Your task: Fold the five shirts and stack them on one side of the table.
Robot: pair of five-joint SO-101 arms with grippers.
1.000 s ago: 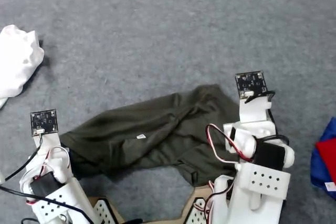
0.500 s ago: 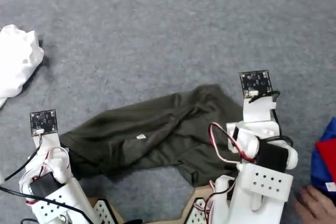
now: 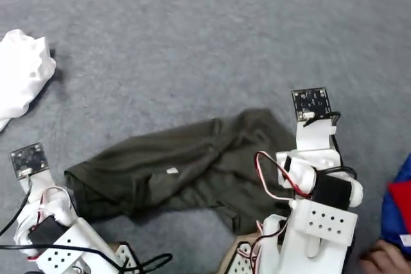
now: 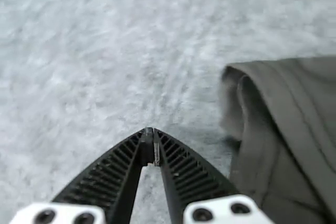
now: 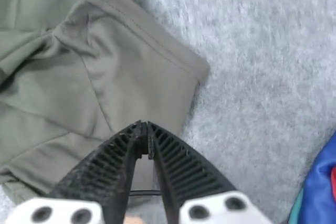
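An olive shirt (image 3: pixel 186 168) lies crumpled on the grey table, near the front between the two arms. My left gripper (image 4: pixel 149 142) is shut with nothing in it and hovers over bare table just off the shirt's folded edge (image 4: pixel 278 140). The left arm (image 3: pixel 45 222) stands at the shirt's left end. Over a sleeve of the olive shirt (image 5: pixel 105 66) my right gripper (image 5: pixel 143 129) is shut, with no cloth seen between its fingers. The right arm (image 3: pixel 314 184) stands at the shirt's right end.
A bunched white shirt (image 3: pixel 22 72) lies at the table's left edge. A blue and red shirt (image 3: pixel 398 203) lies at the right edge, and its blue cloth (image 5: pixel 315 192) also appears in the right wrist view. A person's hand (image 3: pixel 382 262) rests beside it at the front right.
My left arm has drawn back to the left, off the shirt's end. The olive shirt has shifted slightly. A person's hand came in at the front right.
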